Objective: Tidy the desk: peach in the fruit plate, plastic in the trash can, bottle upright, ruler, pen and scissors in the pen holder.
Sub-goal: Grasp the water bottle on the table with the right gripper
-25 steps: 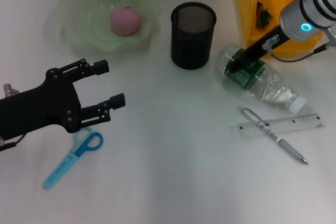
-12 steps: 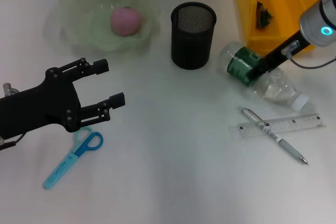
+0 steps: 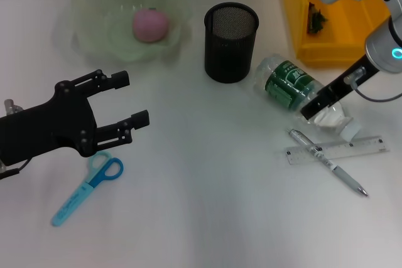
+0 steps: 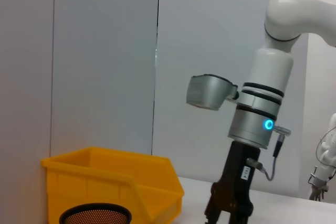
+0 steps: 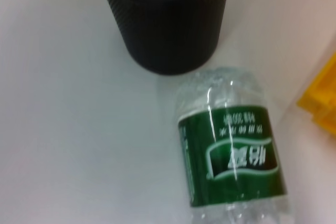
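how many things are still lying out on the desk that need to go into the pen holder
3: blue-handled scissors below the left claw; clear plastic ruler and silver pen, crossed, beside the lying clear bottle. The black mesh pen holder's inside isn't fully visible.

Clear glossy plastic bottle [image 3: 301,90], black matt wire-mesh pen holder [image 3: 231,42], smooth white desk [image 3: 207,174].

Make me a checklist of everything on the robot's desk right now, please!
Surface: white desk.
Job's things: pink peach in pale green fruit plate; clear green-labelled bottle lying flat; blue scissors, transparent ruler and silver pen outside black mesh pen holder.
Clutter: dark scrap in yellow bin.
Grippers: left gripper open; right gripper at bottle.
Cables: grey one on right arm.
Surroundings: grey wall.
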